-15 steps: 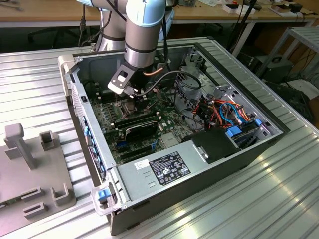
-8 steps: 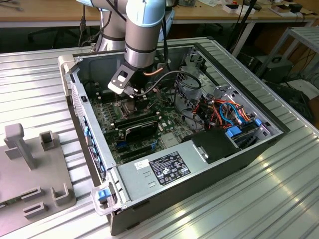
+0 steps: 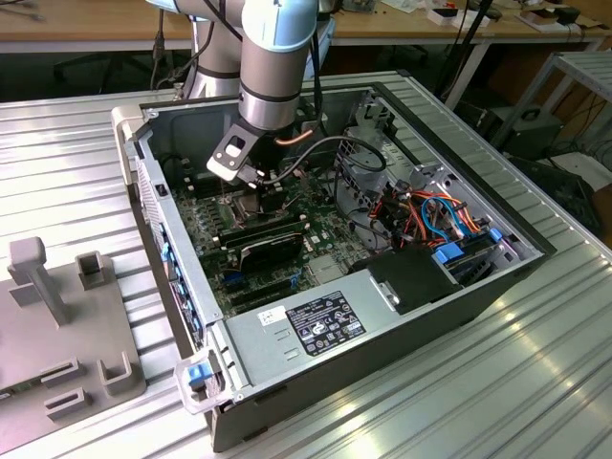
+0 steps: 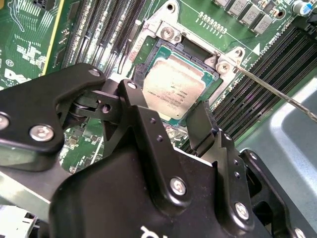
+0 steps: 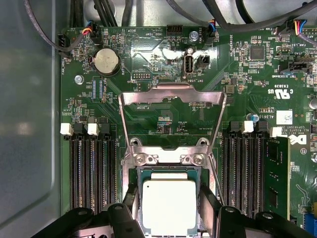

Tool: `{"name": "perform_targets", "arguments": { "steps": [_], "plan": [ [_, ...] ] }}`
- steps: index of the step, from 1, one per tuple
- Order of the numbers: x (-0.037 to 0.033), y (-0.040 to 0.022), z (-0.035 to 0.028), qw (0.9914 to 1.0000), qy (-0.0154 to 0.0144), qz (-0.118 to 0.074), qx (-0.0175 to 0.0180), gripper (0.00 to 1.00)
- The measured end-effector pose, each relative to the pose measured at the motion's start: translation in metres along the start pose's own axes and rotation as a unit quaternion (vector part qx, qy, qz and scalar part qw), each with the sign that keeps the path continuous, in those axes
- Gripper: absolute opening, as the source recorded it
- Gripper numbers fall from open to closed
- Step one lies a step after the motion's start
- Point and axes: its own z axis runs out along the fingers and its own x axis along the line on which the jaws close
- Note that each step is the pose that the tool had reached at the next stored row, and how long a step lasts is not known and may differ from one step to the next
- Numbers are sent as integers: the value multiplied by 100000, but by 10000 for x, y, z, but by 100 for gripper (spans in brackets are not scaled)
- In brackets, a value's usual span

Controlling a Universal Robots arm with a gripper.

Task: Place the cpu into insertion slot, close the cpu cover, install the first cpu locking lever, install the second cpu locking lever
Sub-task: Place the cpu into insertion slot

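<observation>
Inside the open computer case (image 3: 182,287) my gripper (image 3: 251,191) is lowered over the motherboard. In both wrist views the silver-topped cpu (image 5: 168,208) (image 4: 173,89) lies flat at the insertion slot (image 5: 168,171) (image 4: 195,49), within its dark frame. My gripper (image 5: 169,198) (image 4: 167,108) straddles the chip, with one black finger against each of two opposite edges. The cpu cover (image 5: 171,91) stands swung open on its hinge beyond the socket. A thin wire locking lever (image 4: 277,91) (image 5: 216,181) runs raised and unlatched beside the socket.
Long black memory slots (image 5: 94,168) (image 5: 242,168) flank the socket, one holding a module (image 5: 277,173). A power supply (image 3: 316,320) and cable bundles (image 3: 430,215) fill the case toward the exterior view's right. A grey fixture (image 3: 57,325) sits on the ribbed table at that view's left.
</observation>
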Motion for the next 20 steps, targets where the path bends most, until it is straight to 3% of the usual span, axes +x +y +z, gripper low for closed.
{"name": "perform_targets", "arguments": {
  "steps": [3,12,15,18,19,20],
  "plan": [
    [0,1,-21,100000,6,-2,4,61],
    [2,6,-176,100000,2,-1,99,61],
    [2,6,-181,100000,12,-1,100,60],
    [2,6,-182,100000,3,-1,110,41],
    [2,6,-181,100000,5,-1,111,41],
    [2,6,-182,100000,3,0,115,29]
  ]
}}
